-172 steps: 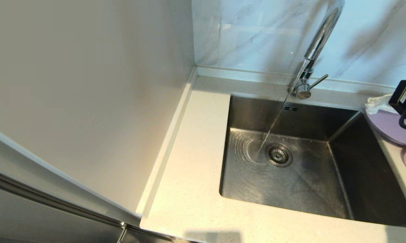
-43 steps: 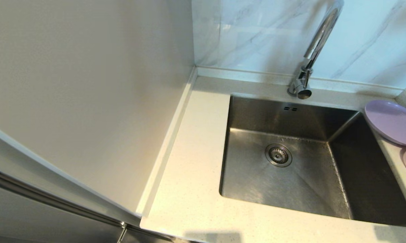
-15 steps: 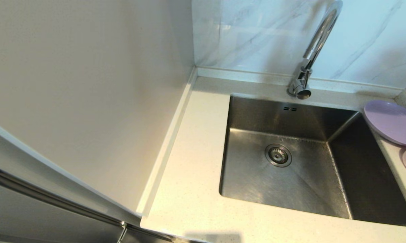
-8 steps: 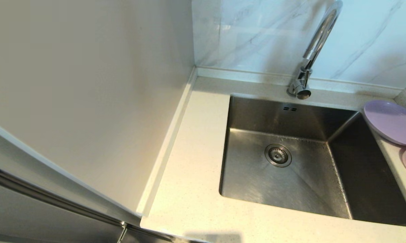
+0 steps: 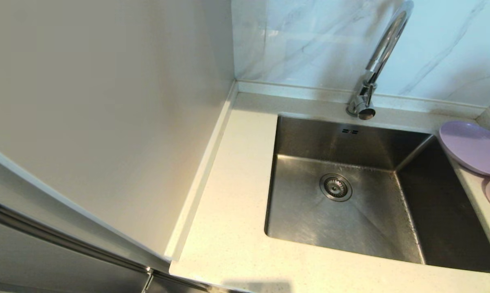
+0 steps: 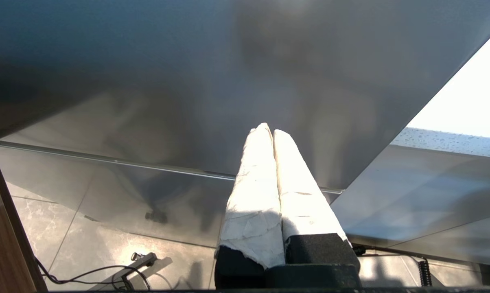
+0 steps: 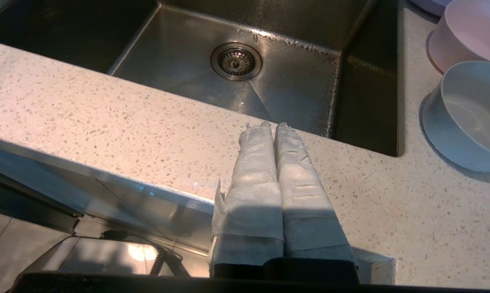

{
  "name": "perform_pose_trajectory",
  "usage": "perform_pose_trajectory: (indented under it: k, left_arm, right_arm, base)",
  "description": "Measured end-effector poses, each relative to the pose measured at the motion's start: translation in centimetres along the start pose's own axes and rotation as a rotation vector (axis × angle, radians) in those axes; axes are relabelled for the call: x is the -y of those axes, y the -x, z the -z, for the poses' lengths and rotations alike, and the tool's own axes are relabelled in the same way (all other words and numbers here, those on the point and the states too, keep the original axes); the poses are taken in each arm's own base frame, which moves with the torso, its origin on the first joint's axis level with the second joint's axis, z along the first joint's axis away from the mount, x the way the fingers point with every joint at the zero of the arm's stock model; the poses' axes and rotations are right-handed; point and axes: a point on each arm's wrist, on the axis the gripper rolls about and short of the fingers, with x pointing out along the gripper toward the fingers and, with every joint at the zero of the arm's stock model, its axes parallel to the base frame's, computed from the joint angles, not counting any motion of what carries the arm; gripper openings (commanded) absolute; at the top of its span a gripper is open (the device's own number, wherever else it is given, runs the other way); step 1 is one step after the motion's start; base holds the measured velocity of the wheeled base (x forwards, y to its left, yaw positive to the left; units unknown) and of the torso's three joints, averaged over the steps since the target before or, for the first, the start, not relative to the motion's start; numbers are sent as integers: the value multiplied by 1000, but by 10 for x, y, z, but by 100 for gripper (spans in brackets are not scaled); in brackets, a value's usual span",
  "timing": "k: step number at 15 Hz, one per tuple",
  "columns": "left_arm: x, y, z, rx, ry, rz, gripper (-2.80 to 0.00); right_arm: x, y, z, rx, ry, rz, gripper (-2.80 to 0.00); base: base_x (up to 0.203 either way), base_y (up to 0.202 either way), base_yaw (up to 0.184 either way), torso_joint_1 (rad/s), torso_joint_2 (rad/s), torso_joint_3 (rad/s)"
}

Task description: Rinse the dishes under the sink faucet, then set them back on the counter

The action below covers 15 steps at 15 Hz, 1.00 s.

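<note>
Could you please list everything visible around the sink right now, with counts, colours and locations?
plate: 1, lilac, on the counter right of the sink, by the back corner
pink bowl: 1, pale pink, on the counter right of the sink, in front of the plate
grey bowl: 1, pale blue-grey, upright, on the counter nearer the front edge than the pink bowl
faucet: 1, chrome, behind the sink, no water running
sink: 1, steel, set in the counter
drain strainer: 1, steel, in the sink floor
counter: 1, cream speckled
left gripper: 1, white-wrapped, shut, above counter level
right gripper: 1, white-wrapped, shut, over the counter's front edge
</note>
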Motion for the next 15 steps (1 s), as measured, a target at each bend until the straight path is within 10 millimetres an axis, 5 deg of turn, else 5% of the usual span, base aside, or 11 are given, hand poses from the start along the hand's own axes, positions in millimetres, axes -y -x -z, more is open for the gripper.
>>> perform_pose_trajectory:
  k: [15]
  left_arm:
    - [0,0,0,0,0,0,-280]
  right_arm:
    - [0,0,0,-1,-76,16,-280]
  base:
    - [0,0,0,0,0,0]
